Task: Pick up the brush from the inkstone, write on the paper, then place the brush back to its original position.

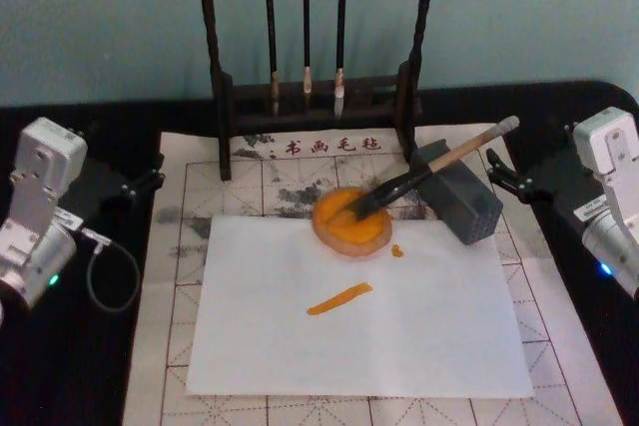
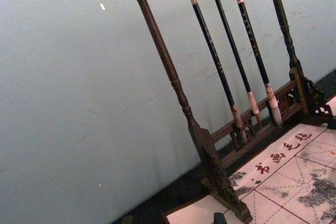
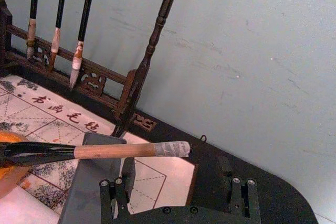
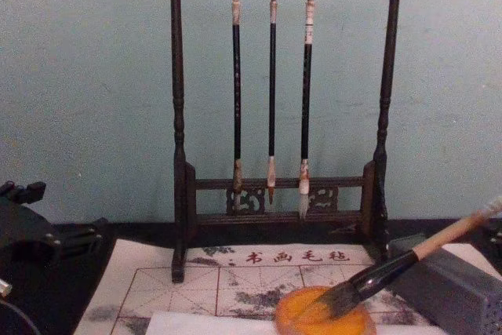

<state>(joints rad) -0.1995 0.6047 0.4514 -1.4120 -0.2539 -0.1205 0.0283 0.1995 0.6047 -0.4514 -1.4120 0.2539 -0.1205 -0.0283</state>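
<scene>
The brush point(image 1: 429, 169) lies slanted, its tan handle propped on the dark grey inkstone block point(image 1: 461, 202) and its dark bristles in an orange-stained dish point(image 1: 349, 218). The right wrist view shows the brush point(image 3: 105, 151) lying across that block point(image 3: 89, 187), and the chest view shows the brush point(image 4: 400, 263) from the side. The white paper point(image 1: 399, 326) lies in front of the dish and carries a short orange stroke point(image 1: 339, 298). My left gripper point(image 1: 152, 172) is parked open at the mat's left edge. At the right, beside the block, my right gripper point(image 1: 496, 170) is open and holds nothing.
A dark wooden rack point(image 1: 315, 97) with three thin hanging brushes stands at the back. A beige felt mat point(image 1: 190, 197) with red grid lines lies under the paper. An orange drop point(image 1: 396, 249) marks the paper near the dish. A cable point(image 1: 100, 276) loops by the left arm.
</scene>
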